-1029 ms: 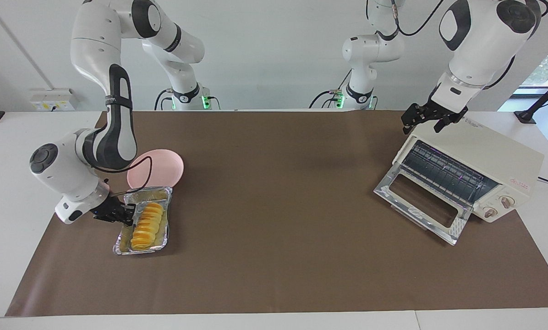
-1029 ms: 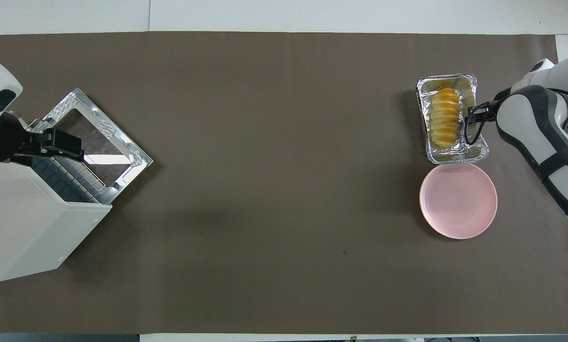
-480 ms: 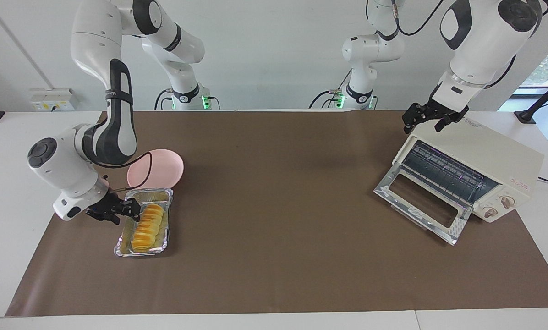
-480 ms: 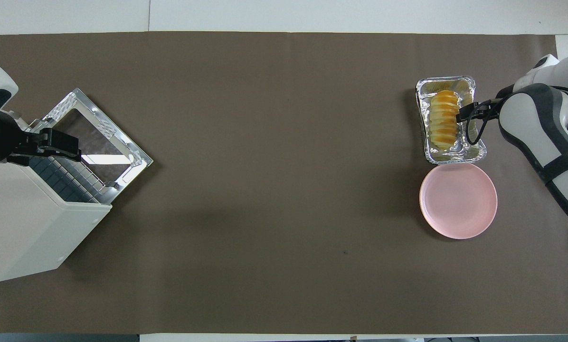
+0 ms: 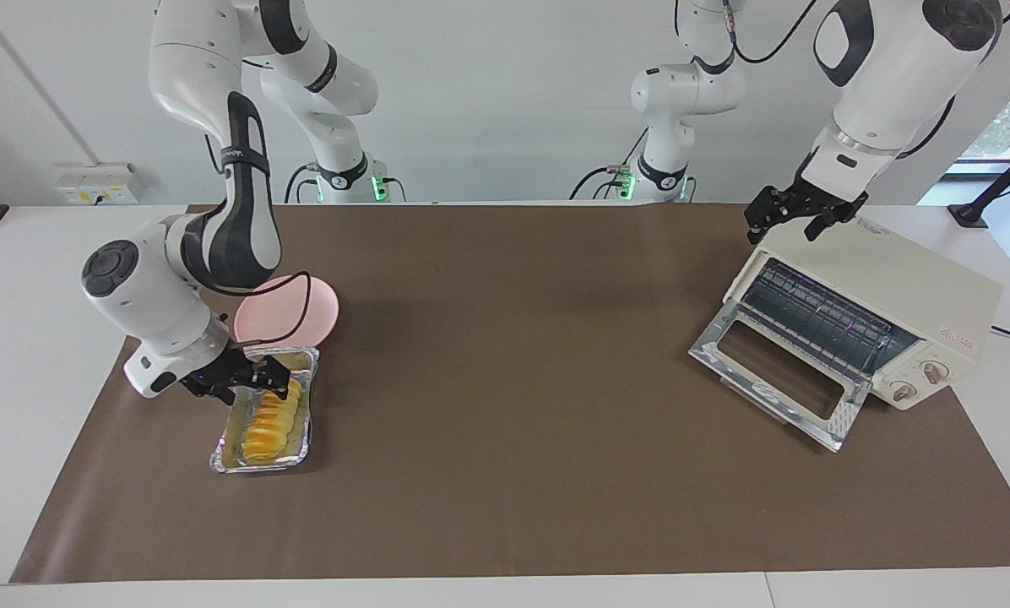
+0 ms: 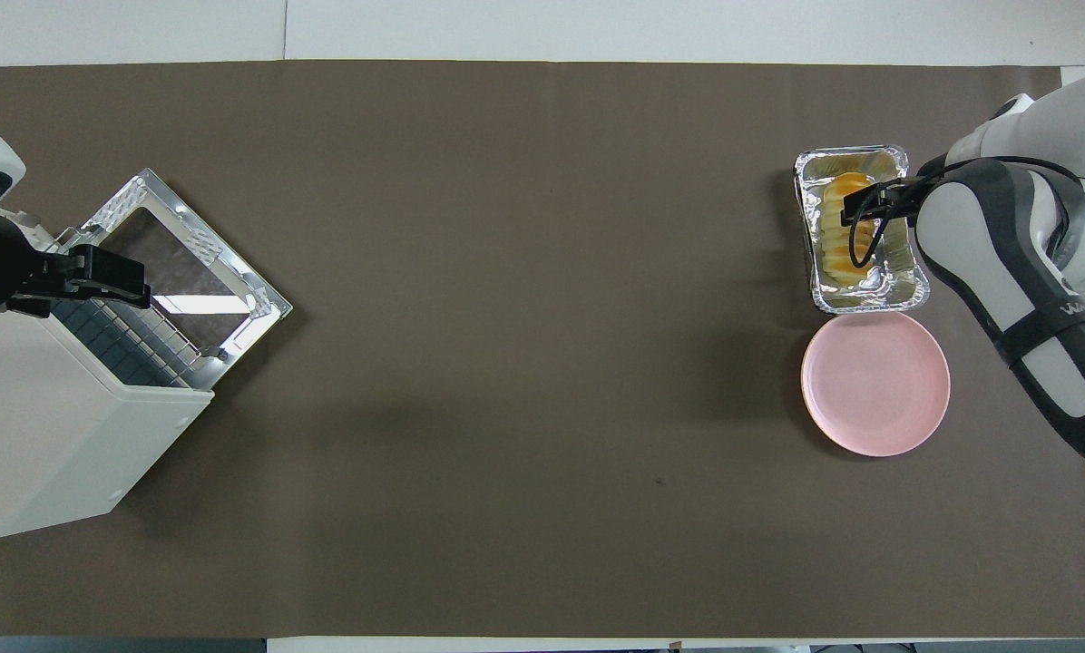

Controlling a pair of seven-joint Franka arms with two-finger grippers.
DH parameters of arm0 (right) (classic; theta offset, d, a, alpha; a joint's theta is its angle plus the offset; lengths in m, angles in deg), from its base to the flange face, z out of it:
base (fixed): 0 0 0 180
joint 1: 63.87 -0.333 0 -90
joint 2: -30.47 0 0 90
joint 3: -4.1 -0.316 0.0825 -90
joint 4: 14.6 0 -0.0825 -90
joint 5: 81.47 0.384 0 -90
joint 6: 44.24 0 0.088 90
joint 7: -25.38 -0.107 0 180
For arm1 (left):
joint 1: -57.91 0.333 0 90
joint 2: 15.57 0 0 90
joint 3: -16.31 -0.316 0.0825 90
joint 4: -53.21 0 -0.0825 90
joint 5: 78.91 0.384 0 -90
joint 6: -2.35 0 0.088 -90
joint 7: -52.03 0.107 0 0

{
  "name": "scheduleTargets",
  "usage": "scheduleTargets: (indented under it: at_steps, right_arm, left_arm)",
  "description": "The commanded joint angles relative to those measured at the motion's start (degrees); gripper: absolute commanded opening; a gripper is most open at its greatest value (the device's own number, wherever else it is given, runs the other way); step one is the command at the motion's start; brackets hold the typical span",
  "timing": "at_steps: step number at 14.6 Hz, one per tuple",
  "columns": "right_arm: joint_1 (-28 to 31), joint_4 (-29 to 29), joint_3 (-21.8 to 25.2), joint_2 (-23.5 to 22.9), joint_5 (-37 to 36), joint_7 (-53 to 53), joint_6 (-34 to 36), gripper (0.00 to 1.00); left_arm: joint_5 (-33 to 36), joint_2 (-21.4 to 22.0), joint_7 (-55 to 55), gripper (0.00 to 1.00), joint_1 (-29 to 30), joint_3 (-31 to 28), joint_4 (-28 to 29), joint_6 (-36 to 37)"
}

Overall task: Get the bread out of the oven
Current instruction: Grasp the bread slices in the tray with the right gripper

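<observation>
- Right end effector (image 5: 275, 377), fingers spread, hangs over the bread (image 5: 270, 422) lying in its foil tray (image 5: 302, 439), which sits at twelve o'clock from the pink plate (image 6: 874, 383) seen overhead.
- Left end effector (image 5: 795, 215), open, waits above the oven (image 5: 893, 291), whose door is down.

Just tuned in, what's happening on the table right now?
The bread is already out of the oven; it lies in a foil tray beside the pink plate, at the right arm's end of the table. The right end effector hangs open over the loaf, gripping nothing. The oven door is folded down and the rack looks bare. The left end effector waits open over the oven's top corner.
</observation>
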Motion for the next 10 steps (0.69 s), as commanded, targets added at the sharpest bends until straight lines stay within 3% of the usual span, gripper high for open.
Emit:
scheduleTargets:
  at_steps: [1, 6, 10]
  right_arm:
    - [-0.67, -0.96, -0.1, 0.19, -1.95, -2.91, -1.49, 0.99]
    - [-0.68, -2.89, -0.19, 0.19, -1.95, -5.01, -3.42, 0.93]
    - [-0.68, -5.96, -0.19, 0.54, -2.04, -4.58, -7.01, 1.0]
  left_arm:
    - [-0.6, 0.85, -0.32, 1.0, 0.69, 0.33, 0.24, 0.3]
    - [-0.6, 0.85, -0.32, 1.0, 0.69, 0.33, 0.24, 0.3]
    - [-0.6, 0.85, -0.32, 1.0, 0.69, 0.33, 0.24, 0.3]
